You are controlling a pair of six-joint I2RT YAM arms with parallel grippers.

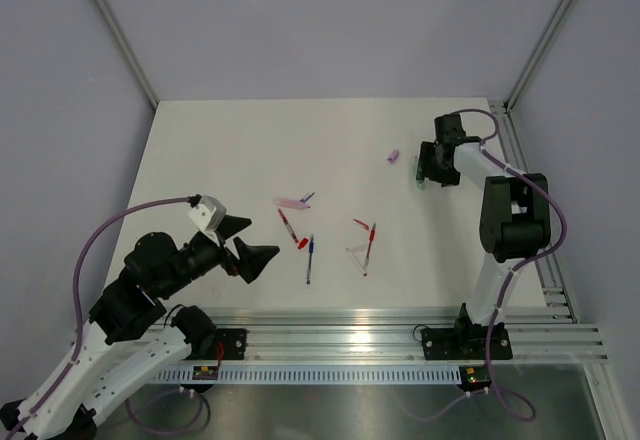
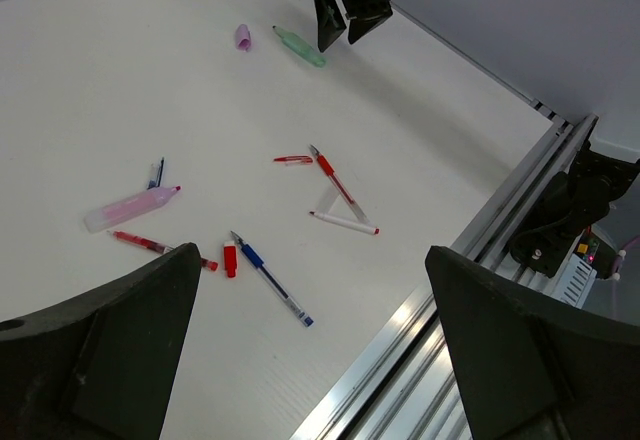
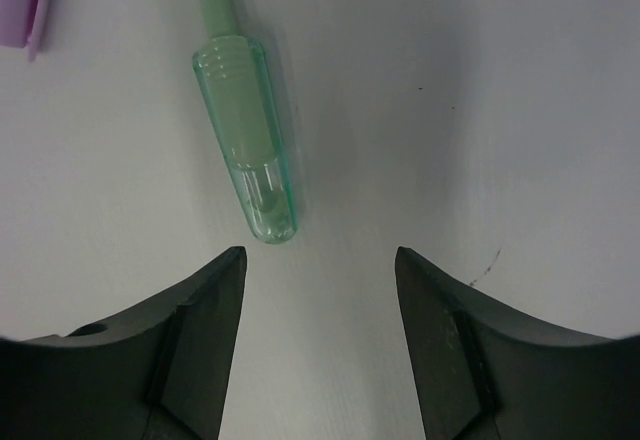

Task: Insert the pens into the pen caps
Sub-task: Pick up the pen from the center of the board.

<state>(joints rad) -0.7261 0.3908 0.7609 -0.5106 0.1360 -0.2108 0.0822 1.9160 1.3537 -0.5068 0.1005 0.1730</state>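
The right end effector (image 3: 320,260) hovered, jaws parted and empty, just short of the green pen (image 3: 245,140), apparently to grasp it, near the right edge of the counter (image 1: 250,140), a lilac cap (image 3: 22,5) close by. The left end effector (image 1: 250,243) hung wide open beside the thin pens (image 1: 309,258) scattered mid-counter, open room around.

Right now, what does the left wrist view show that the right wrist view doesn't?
Only the left wrist view: the scattered cluster of pink pen, blue pen, red cap and red pens, plus the right gripper seen from outside. Only the right wrist view: close detail of the green pen, its ridged collar and clear end, lying just ahead of the open jaws. Both: the green pen and the lilac cap.
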